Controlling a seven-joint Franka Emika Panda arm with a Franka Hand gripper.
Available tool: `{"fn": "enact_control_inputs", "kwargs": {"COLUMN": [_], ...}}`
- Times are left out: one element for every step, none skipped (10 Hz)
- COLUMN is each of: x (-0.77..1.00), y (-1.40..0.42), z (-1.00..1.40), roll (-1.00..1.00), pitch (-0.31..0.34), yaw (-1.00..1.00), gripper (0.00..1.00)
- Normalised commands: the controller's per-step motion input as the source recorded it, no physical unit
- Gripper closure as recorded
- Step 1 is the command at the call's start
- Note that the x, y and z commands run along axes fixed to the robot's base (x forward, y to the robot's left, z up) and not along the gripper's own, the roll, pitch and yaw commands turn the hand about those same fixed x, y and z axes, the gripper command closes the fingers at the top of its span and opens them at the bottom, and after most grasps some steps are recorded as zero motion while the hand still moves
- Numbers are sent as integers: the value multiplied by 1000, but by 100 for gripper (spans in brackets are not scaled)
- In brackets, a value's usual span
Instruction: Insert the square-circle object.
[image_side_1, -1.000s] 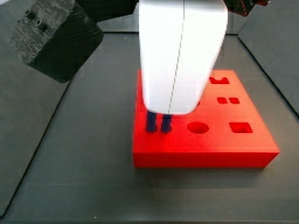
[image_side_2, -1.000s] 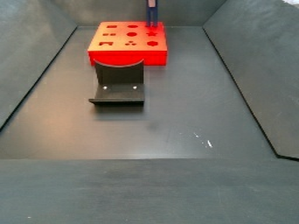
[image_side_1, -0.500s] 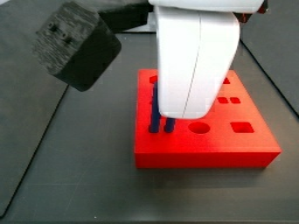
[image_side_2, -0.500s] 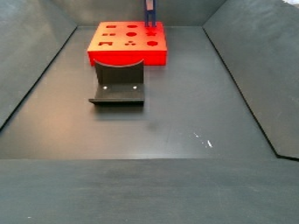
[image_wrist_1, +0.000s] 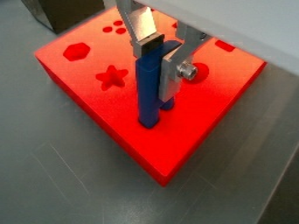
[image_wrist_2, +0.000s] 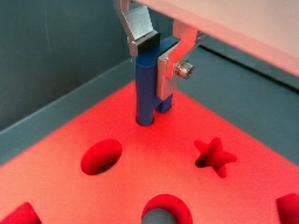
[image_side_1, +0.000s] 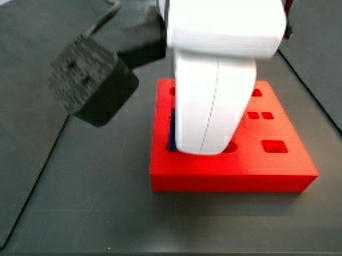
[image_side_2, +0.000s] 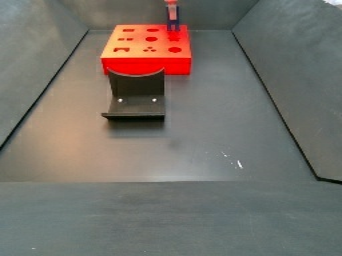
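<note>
The bright blue square-circle object (image_wrist_1: 149, 92) stands upright with its lower end in a cutout near one corner of the red block (image_wrist_1: 201, 112). My gripper (image_wrist_1: 160, 66) is shut on its upper part, one silver finger on each side. Both wrist views show this; the peg (image_wrist_2: 147, 87) rises from the red block (image_wrist_2: 251, 188) near its edge. In a side view my white gripper body (image_side_1: 203, 140) covers almost all of the peg (image_side_1: 171, 125) over the red block (image_side_1: 254, 165). In the far side view the peg (image_side_2: 173, 24) shows above the block (image_side_2: 147, 62).
The dark grey curved holder (image_side_2: 135, 98) lies on the floor just in front of the red block. The block has star, hexagon, round and square cutouts. A dark boxy part on the arm (image_side_1: 91, 80) hangs beside the gripper. Dark walls bound the floor.
My gripper has moved down with the blue peg. Less of the peg shows below the white body, and its lower end sits deeper in the red block.
</note>
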Motion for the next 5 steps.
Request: {"fn": "enact_control_inputs", "kwargs": {"x": [0,0,-37,-17,0], "y": [0,0,0,0,0], "z": [-417,-457,-477,-346,0], "roll": [0,0,0,0,0], "pitch": [-19,-17,-10,0,0], "yaw": [20,3,0,0,0], "gripper": [100,100,100,100,100]}}
